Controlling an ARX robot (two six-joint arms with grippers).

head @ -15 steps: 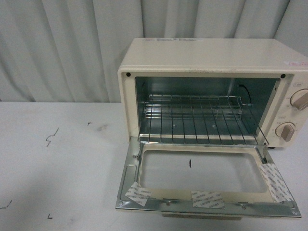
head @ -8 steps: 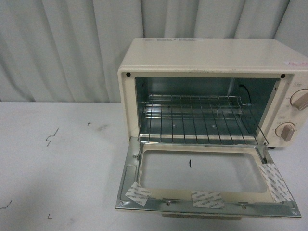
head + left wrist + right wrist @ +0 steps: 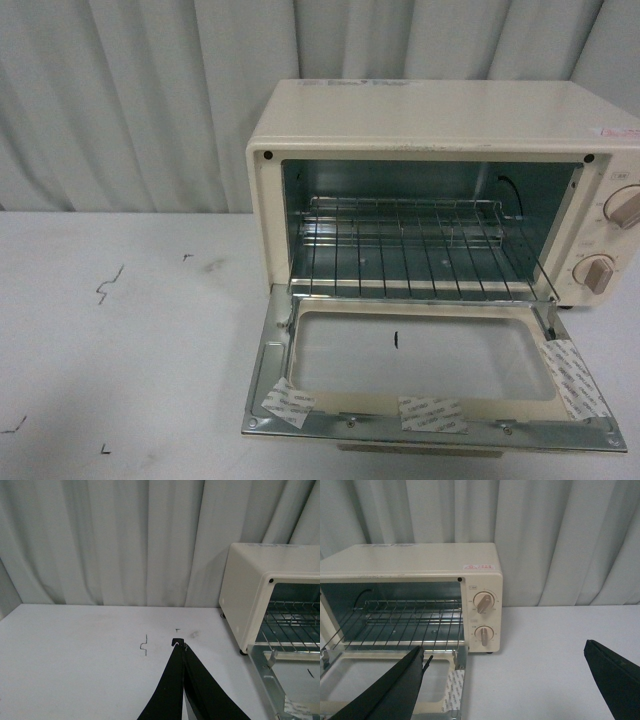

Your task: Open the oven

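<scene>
The cream-white oven (image 3: 430, 115) stands on the white table with its glass door (image 3: 425, 375) folded down flat toward me. The wire rack (image 3: 410, 250) shows inside, and two round knobs (image 3: 600, 272) are on its right side. Neither gripper shows in the front view. My left gripper (image 3: 178, 643) is shut and empty above the table, left of the oven (image 3: 250, 590). My right gripper (image 3: 505, 655) is open and empty, in front of the oven's knob side (image 3: 483, 602), one finger over the door's corner (image 3: 454, 690).
A grey-white curtain (image 3: 130, 100) hangs behind the table. Small dark marks (image 3: 105, 285) are on the tabletop left of the oven. Strips of tape (image 3: 432, 413) are stuck along the door's front edge.
</scene>
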